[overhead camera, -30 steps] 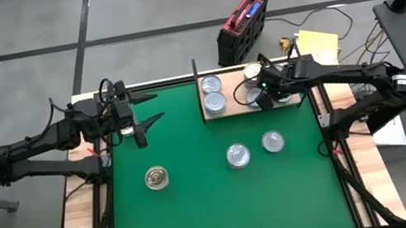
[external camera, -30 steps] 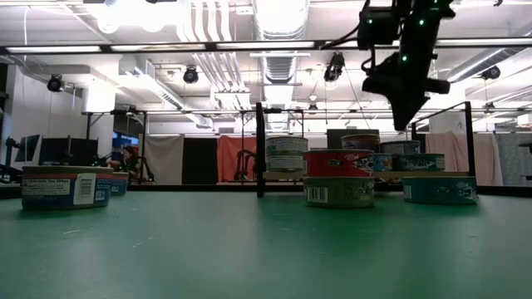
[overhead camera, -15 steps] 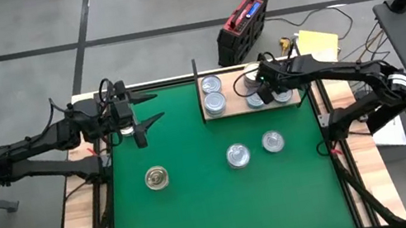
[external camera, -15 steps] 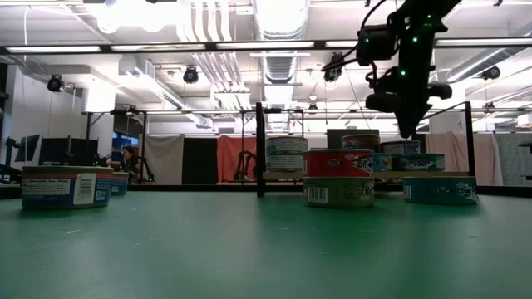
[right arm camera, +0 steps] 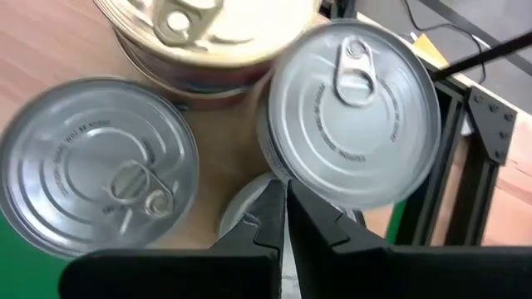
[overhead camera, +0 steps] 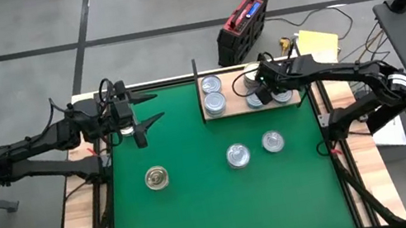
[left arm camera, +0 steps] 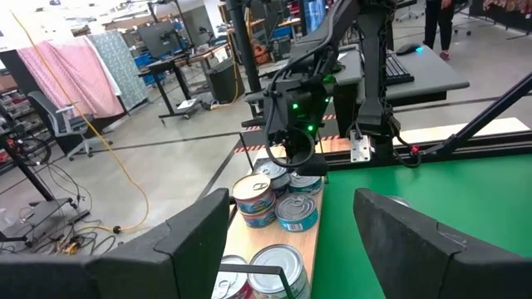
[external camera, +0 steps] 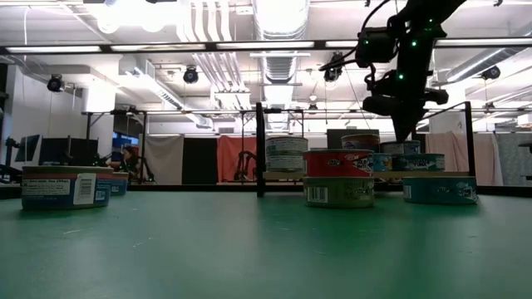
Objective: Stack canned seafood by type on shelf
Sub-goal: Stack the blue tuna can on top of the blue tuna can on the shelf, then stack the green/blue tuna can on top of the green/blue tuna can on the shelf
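Red case (overhead camera: 242, 25) behind shelf (overhead camera: 238, 110)

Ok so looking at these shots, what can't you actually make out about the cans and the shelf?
- Labels on the cans: high view shows only lids.
- Shelf board: low view, hidden behind the mat edge and the front cans.
- Can under the shut right end effector: right wrist view, fingers cover it.
- Stack heights at the right end: high view, arm overlaps.

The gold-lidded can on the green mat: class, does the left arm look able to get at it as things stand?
Probably yes. The gold-lidded can stands on the mat's left half, with nothing between it and the open left gripper, which hangs over the mat's far left edge.
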`<control>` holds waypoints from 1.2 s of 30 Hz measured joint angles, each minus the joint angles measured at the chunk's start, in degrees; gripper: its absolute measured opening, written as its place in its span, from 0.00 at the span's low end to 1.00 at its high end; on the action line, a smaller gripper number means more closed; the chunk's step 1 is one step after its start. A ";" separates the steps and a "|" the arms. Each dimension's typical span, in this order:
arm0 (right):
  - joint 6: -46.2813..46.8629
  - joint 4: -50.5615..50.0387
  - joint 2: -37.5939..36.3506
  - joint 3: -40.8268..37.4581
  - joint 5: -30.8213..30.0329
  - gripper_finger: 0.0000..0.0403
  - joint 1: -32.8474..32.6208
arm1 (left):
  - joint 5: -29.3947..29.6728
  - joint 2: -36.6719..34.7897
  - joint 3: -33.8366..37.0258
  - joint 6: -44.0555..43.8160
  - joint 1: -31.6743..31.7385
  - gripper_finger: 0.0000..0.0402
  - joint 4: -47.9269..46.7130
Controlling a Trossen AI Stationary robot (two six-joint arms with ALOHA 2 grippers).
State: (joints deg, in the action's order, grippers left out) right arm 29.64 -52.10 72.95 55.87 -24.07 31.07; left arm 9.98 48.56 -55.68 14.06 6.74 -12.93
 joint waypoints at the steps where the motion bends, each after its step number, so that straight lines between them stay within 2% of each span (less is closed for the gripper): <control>1: -0.28 0.76 0.00 -0.17 -0.03 0.02 0.00 | 0.00 0.00 0.00 0.00 0.02 0.60 0.00; 12: -1.74 2.70 0.00 -1.00 -3.18 0.02 0.39 | 0.00 0.00 0.00 0.00 0.00 0.60 -0.02; 23: -3.38 4.39 -2.11 -1.00 -1.61 0.02 -0.68 | 0.00 0.00 0.00 -0.19 0.00 0.60 -0.17; 29: -3.68 4.46 -7.92 -1.03 -1.38 0.02 -6.18 | -0.02 0.00 0.28 -1.77 0.00 0.60 -0.61; 36: -3.42 4.86 -13.70 -2.13 -1.19 0.02 -17.79 | -0.03 0.30 4.24 -6.10 -0.04 0.60 0.57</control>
State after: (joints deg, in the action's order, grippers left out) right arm 26.22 -47.24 59.25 53.74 -25.26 13.27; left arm 9.95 48.86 -51.44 7.96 6.70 -12.36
